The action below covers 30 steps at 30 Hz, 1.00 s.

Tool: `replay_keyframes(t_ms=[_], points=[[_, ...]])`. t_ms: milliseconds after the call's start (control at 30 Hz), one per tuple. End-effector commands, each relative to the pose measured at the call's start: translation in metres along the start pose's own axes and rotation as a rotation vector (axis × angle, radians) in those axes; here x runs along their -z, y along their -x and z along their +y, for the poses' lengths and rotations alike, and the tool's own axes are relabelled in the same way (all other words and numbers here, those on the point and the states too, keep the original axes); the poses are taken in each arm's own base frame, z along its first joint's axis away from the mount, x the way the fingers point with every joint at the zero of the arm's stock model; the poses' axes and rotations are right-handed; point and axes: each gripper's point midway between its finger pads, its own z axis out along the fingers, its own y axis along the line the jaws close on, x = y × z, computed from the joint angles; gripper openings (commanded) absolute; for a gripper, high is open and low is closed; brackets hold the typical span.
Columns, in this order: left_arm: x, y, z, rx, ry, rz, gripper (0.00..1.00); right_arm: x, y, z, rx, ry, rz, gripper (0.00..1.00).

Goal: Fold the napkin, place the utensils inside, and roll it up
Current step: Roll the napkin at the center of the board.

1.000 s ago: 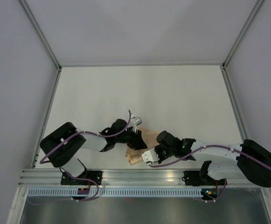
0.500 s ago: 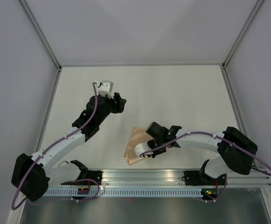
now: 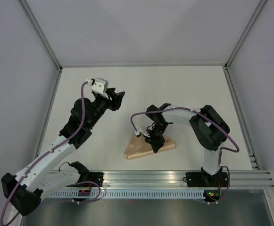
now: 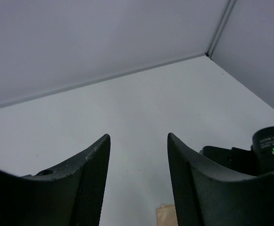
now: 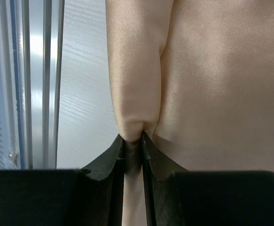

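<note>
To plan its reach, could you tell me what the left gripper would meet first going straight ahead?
The way looks free: the open left gripper would probably reach the back wall first.

On my feed I see a white table (image 3: 174, 89) boxed in by plain pale grey walls: a back wall (image 3: 141, 28), a left wall (image 3: 9, 94) and a right wall (image 3: 269, 70). Slim metal strips (image 3: 40, 33) run along the corners where the walls meet. A ribbed aluminium rail (image 3: 151, 176) spans the table's near edge. The light is soft and even, with only faint shadows.
</note>
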Motion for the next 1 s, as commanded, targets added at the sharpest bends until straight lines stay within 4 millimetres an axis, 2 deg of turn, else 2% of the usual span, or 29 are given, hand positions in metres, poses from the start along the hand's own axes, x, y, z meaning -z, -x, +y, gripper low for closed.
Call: replay_keyframes(t_ms=[0, 33, 67, 100, 133, 167, 200, 233, 267, 333, 367, 433, 467, 567, 633, 667, 733, 800, 867, 900, 967], points=[[0.012, 0.014, -0.031, -0.140, -0.124, -0.068, 0.56, -0.021, -0.080, -0.017, -0.071, 0.018, 0.255, 0.00], [0.014, 0.002, -0.031, -0.167, -0.107, -0.074, 0.56, -0.021, -0.080, -0.018, -0.081, 0.022, 0.255, 0.00], [0.021, 0.001, -0.051, -0.225, -0.156, -0.106, 0.57, -0.019, -0.079, -0.022, -0.091, 0.018, 0.249, 0.00], [0.024, 0.005, -0.059, -0.245, -0.172, -0.141, 0.57, -0.021, -0.081, -0.022, -0.104, 0.028, 0.253, 0.01], [0.025, -0.001, -0.064, -0.271, -0.175, -0.133, 0.58, -0.020, -0.082, -0.023, -0.112, 0.029, 0.256, 0.01], [0.029, -0.004, -0.083, -0.312, -0.224, -0.132, 0.58, -0.020, -0.082, -0.023, -0.117, 0.030, 0.260, 0.00], [0.031, -0.009, -0.091, -0.333, -0.246, -0.122, 0.58, -0.020, -0.083, -0.025, -0.118, 0.027, 0.262, 0.00], [0.028, -0.021, -0.099, -0.363, -0.258, -0.086, 0.58, -0.020, -0.083, -0.025, -0.121, 0.029, 0.266, 0.01], [0.034, -0.028, -0.117, -0.399, -0.311, -0.076, 0.58, -0.020, -0.083, -0.026, -0.122, 0.026, 0.265, 0.00], [0.035, -0.053, -0.131, -0.447, -0.338, -0.017, 0.58, -0.020, -0.082, -0.027, -0.125, 0.023, 0.264, 0.00], [0.043, -0.063, -0.149, -0.476, -0.389, -0.004, 0.58, -0.020, -0.081, -0.028, -0.127, 0.021, 0.265, 0.00], [0.049, -0.083, -0.158, -0.522, -0.398, 0.032, 0.58, -0.021, -0.081, -0.028, -0.131, 0.022, 0.266, 0.00], [0.056, -0.103, -0.174, -0.559, -0.445, 0.073, 0.58, -0.021, -0.082, -0.028, -0.135, 0.022, 0.267, 0.00], [0.068, -0.146, -0.189, -0.645, -0.481, 0.166, 0.58, -0.021, -0.083, -0.028, -0.138, 0.020, 0.269, 0.00], [0.077, -0.172, -0.196, -0.633, -0.516, 0.225, 0.58, -0.021, -0.083, -0.029, -0.142, 0.019, 0.270, 0.01], [0.083, -0.191, -0.202, -0.645, -0.543, 0.263, 0.59, -0.022, -0.083, -0.029, -0.143, 0.020, 0.273, 0.00], [0.089, -0.215, -0.200, -0.655, -0.550, 0.314, 0.58, -0.022, -0.083, -0.029, -0.148, 0.017, 0.273, 0.01], [0.094, -0.236, -0.204, -0.658, -0.563, 0.338, 0.58, -0.022, -0.083, -0.030, -0.147, 0.016, 0.272, 0.00], [0.093, -0.243, -0.208, -0.625, -0.559, 0.331, 0.59, -0.022, -0.084, -0.030, -0.152, 0.017, 0.275, 0.01], [0.096, -0.255, -0.206, -0.635, -0.566, 0.354, 0.59, -0.022, -0.084, -0.030, -0.154, 0.018, 0.276, 0.01], [0.097, -0.263, -0.209, -0.630, -0.574, 0.361, 0.59, -0.023, -0.083, -0.030, -0.152, 0.017, 0.276, 0.01]])
